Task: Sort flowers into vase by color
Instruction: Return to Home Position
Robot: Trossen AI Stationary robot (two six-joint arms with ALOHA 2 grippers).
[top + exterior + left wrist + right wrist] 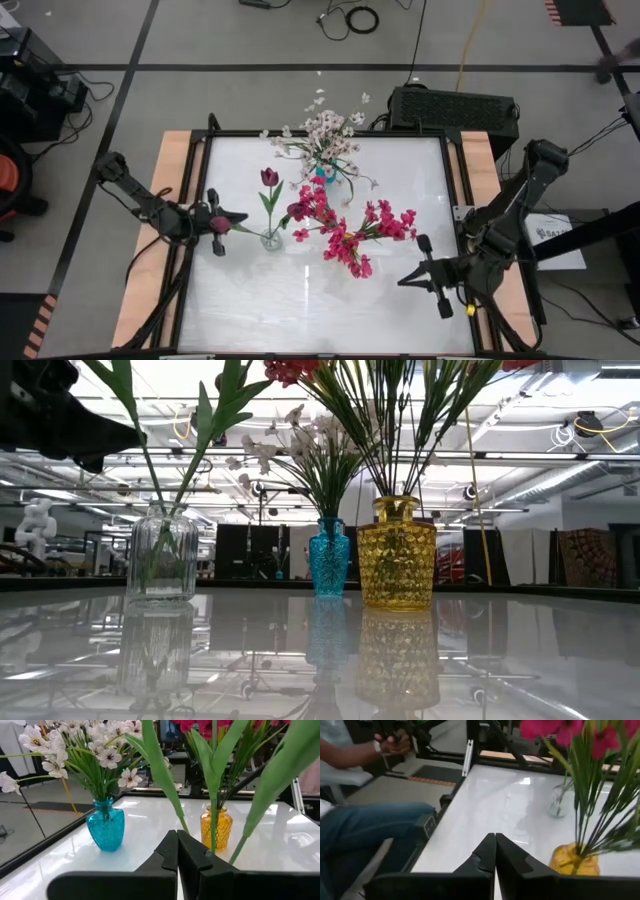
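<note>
Flowers (345, 238) all in vases (397, 550); left hand (177, 840) closed, empty, just beside clear vase (271, 239), a tulip (219, 225) leaning over it, so pull straight back; right hand (495, 840) closed, empty, well apart.

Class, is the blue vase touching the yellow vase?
Apart. The left wrist view shows a stretch of bare white table between the blue vase and the yellow vase.

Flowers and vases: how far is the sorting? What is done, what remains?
Done: white blossoms stand in the blue vase, magenta blooms in the yellow vase, maroon tulips in the clear vase; no loose flower shows on the table. In hand: nothing; left tool and right tool, at the table's sides, are shut, empty. Left: probably only parking the arms.
</note>
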